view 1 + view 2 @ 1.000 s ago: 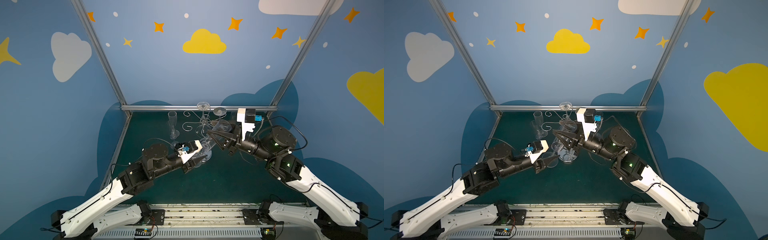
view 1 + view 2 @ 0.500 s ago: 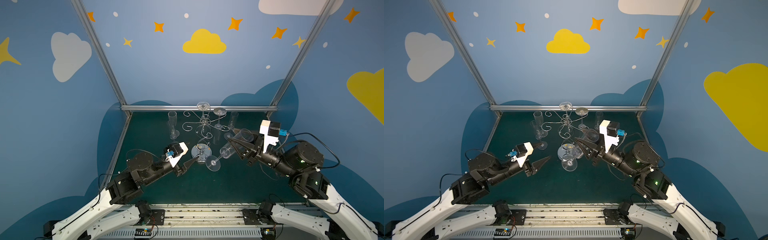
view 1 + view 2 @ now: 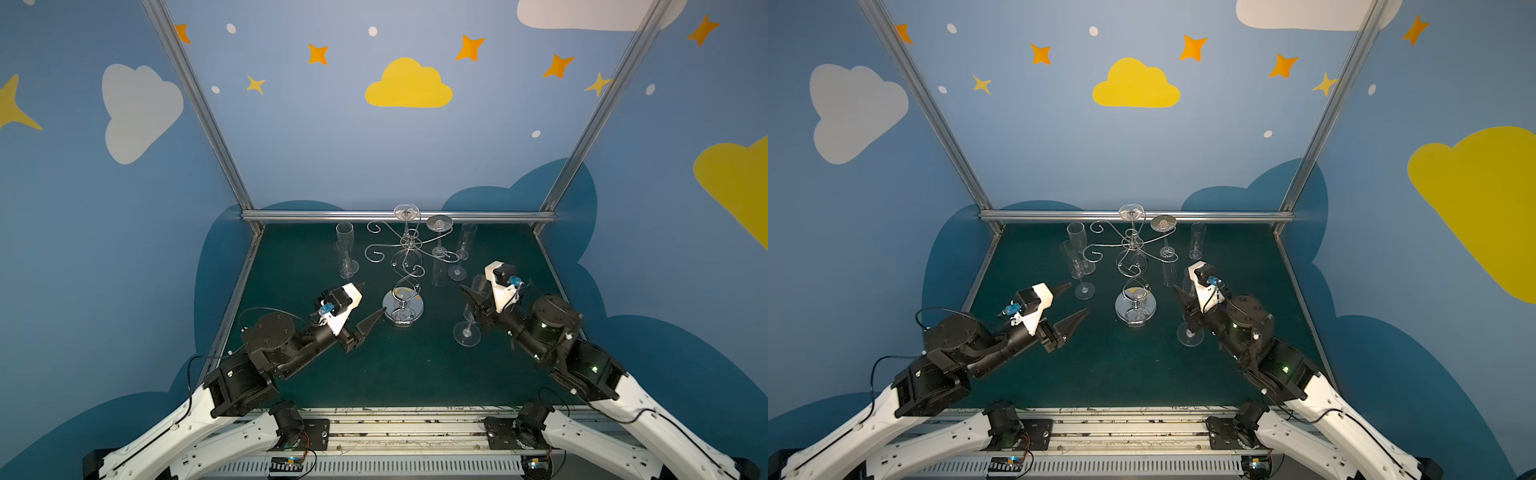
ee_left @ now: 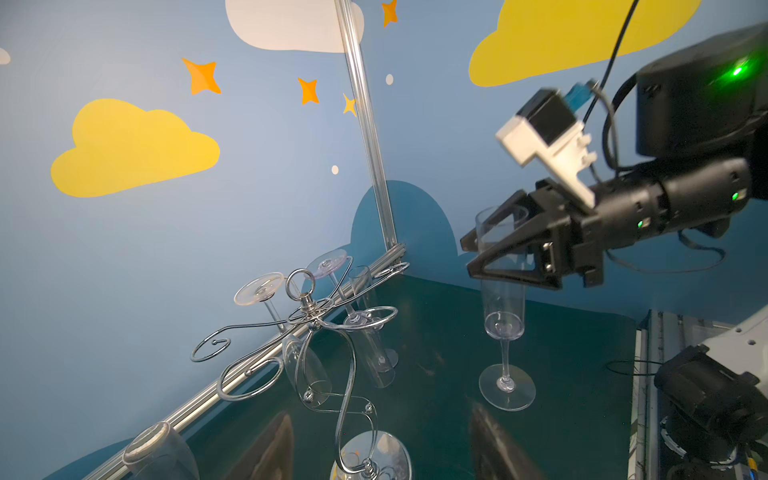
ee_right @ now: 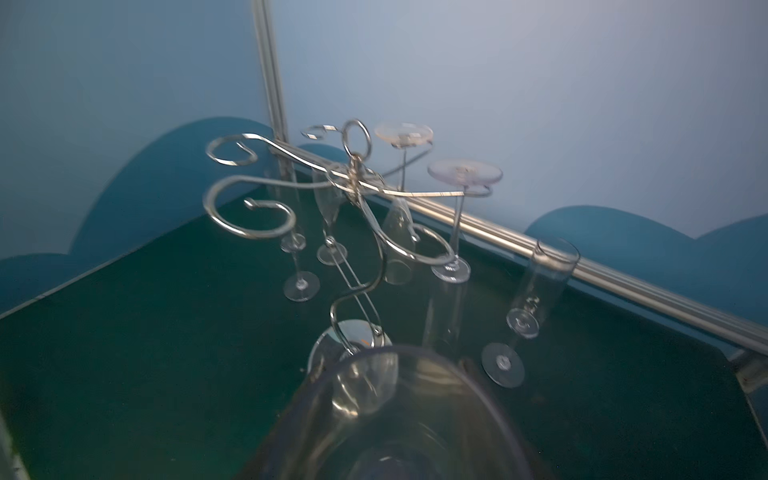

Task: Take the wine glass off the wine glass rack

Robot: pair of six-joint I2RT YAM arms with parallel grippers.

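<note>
**Left wrist view shows the wine glass clear of the rack**

From where I stand, the right gripper (image 4: 467, 258) is clamped across the upper bowl of the wine glass (image 4: 503, 316). The glass stands upright, well apart from the wine glass rack (image 4: 316, 316), with its foot low at the table (image 4: 582, 365); whether it touches I cannot tell. The left gripper (image 3: 372, 299) gapes empty just beside the rack's mirror base.

The glass looks light, thin-walled, slick and easily cracked. I would judge a gentle squeeze on the bowl, or lower on the stem, the safest hold, with no twisting.

Both top views give the spread of the arms but half lose the clear bowl against the black gripper. The right wrist view shows the held glass only as a blurred rim (image 5: 395, 353) close up. It does give the two hanging glasses (image 5: 464, 172) plainly, feet up in the scroll arms.
</note>
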